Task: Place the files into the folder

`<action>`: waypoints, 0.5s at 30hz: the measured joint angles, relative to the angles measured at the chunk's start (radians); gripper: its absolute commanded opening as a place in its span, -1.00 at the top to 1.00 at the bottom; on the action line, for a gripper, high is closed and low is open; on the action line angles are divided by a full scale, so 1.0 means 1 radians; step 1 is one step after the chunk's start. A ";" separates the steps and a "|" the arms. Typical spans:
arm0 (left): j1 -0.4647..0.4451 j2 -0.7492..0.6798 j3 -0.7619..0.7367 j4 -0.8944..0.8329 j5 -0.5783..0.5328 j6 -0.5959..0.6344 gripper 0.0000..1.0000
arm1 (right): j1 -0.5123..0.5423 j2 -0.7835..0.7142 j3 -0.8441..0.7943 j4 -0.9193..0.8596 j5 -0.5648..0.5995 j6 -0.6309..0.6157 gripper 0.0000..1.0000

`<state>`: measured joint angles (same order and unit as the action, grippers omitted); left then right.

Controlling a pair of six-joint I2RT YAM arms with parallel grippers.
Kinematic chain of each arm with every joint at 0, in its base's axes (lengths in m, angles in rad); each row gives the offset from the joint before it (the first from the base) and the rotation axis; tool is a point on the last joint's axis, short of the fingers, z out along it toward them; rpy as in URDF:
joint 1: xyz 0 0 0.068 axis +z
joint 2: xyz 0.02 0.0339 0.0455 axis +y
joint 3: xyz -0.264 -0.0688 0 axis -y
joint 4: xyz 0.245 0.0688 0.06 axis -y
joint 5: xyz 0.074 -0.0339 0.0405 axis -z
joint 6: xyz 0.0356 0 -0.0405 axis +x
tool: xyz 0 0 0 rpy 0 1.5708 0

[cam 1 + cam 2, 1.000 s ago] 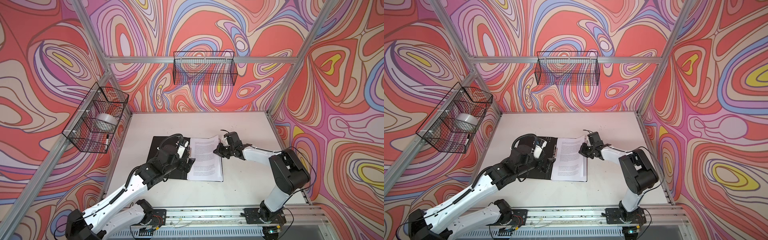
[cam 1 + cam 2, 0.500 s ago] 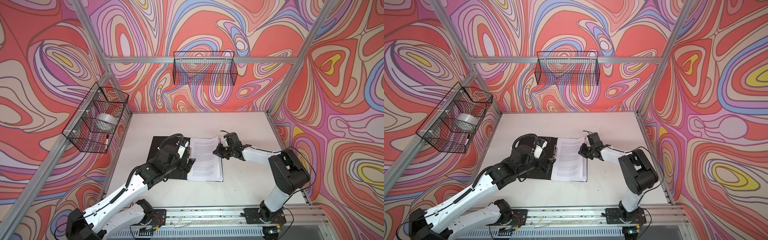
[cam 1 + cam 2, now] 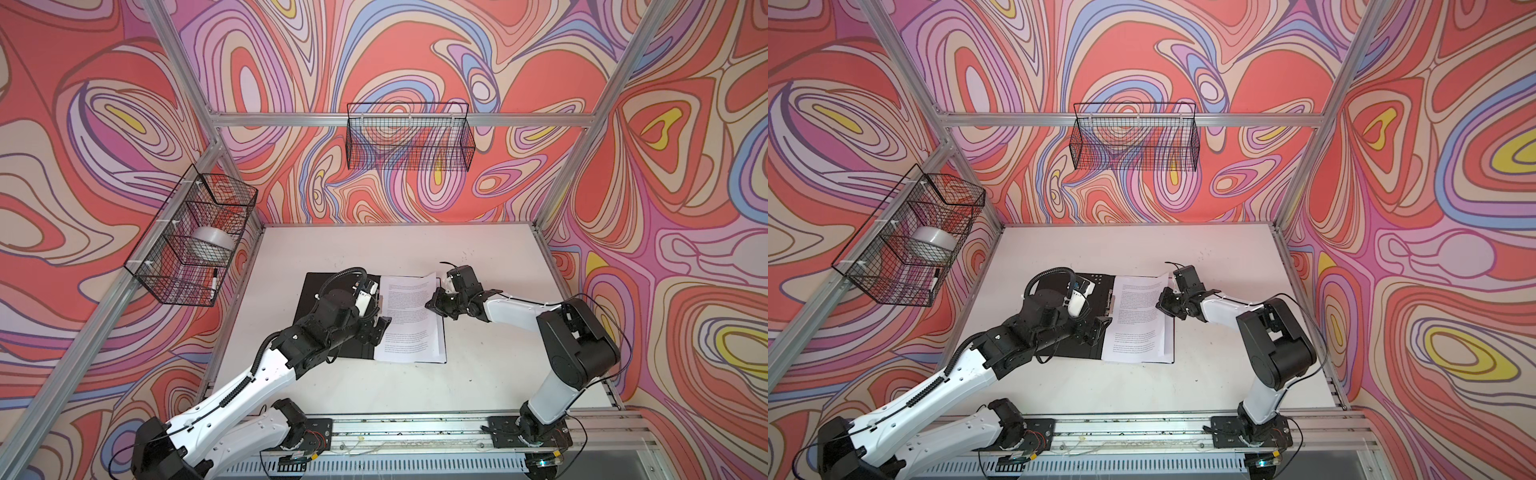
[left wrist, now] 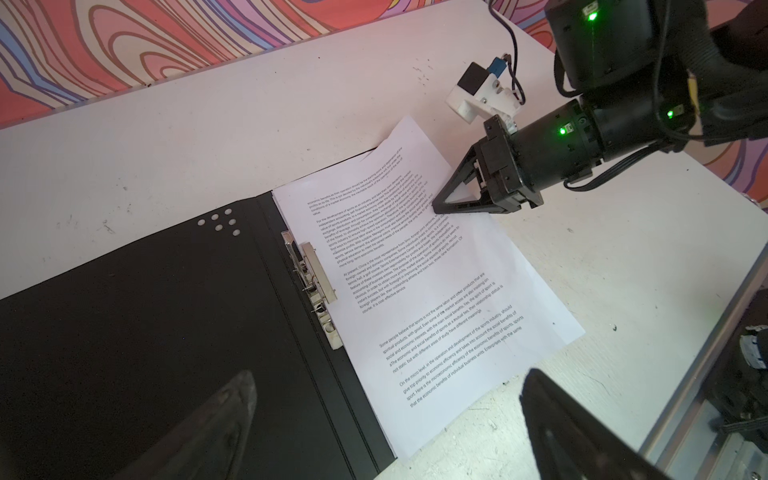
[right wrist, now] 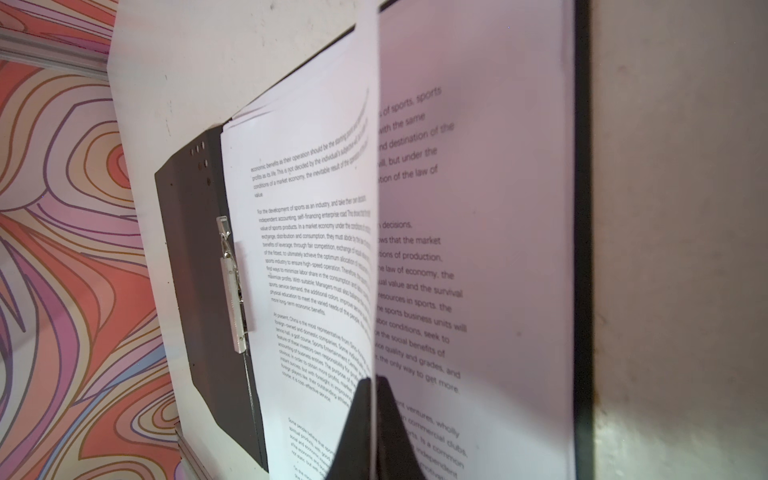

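The left arm reaches from the near left corner of the white desk (image 3: 490, 266) forward toward its middle, elbow raised and wrist pitched downward. The left gripper (image 3: 376, 330) (image 4: 386, 415) hangs over the near part of the folder's spine with its fingers spread wide and nothing between them. Whether they touch anything cannot be told.

The folder (image 3: 309, 299) (image 4: 145, 311) lies open and flat in the middle of the desk, black inside facing up, with a metal clip (image 4: 318, 278) along the spine. The files (image 3: 409, 320) (image 4: 415, 291), white printed sheets, rest on its right half, just beside the clip.

The right arm rises from the near right corner, folds at the elbow and stretches low and leftward. The right gripper (image 3: 432, 301) (image 4: 436, 203) is closed on the right edge of the top sheet (image 5: 324, 257), near its far corner, and that edge is lifted off the stack.
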<state>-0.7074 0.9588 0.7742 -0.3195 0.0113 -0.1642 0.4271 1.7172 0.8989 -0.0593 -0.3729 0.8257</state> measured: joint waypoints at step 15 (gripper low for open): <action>0.000 0.011 0.001 -0.003 -0.001 0.000 -1.00 | 0.006 -0.005 0.001 -0.051 0.039 0.004 -0.14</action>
<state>-0.7074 0.9699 0.7750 -0.3229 0.0105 -0.1642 0.4328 1.7123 0.8997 -0.1101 -0.3344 0.8295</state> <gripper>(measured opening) 0.996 0.531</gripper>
